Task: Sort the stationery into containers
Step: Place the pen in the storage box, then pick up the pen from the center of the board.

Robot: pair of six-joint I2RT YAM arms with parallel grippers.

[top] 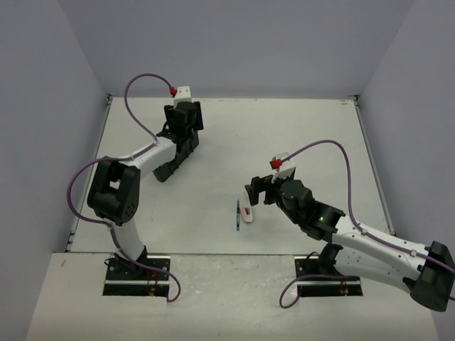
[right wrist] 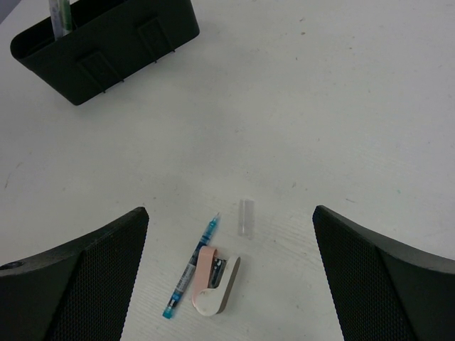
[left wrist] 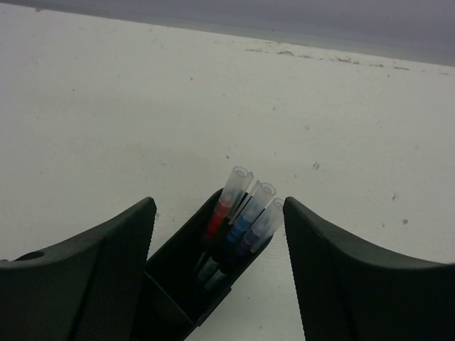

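Overhead, desk (top: 298,135): flat white surface, grey walls on three sides.
Overhead, container: long narrow black plastic organiser tray (top: 166,170) at far left of the desk, mostly hidden under the left arm.
Overhead, left hand (top: 186,121): over the tray's far end; its spread cannot be told from this view.
Overhead, right hand (top: 254,192): fingers apart, nothing held, just right of the loose items.
Overhead, loose items: thin blue pen (top: 237,215) lying at mid-front; small pinkish-white eraser-like block (top: 247,214) just beside it on the right.
Left wrist, left hand (left wrist: 218,206): spread wide and empty, one finger on each side of the tray (left wrist: 178,298).
Left wrist, contents: red clear-capped pen (left wrist: 226,199), blue clear-capped pen (left wrist: 247,213) and purple clear-capped pen (left wrist: 260,229) leaning side by side in one compartment.
Right wrist, right hand (right wrist: 229,210): spread wide and empty, above the desk.
Right wrist, loose items: blue pen (right wrist: 186,273) with the block (right wrist: 217,284) against it; small clear plastic cap (right wrist: 246,217) lying alone near them.
Right wrist, container: tray (right wrist: 106,50) at upper left, well apart from the loose items, with a green pen (right wrist: 60,14) standing inside.
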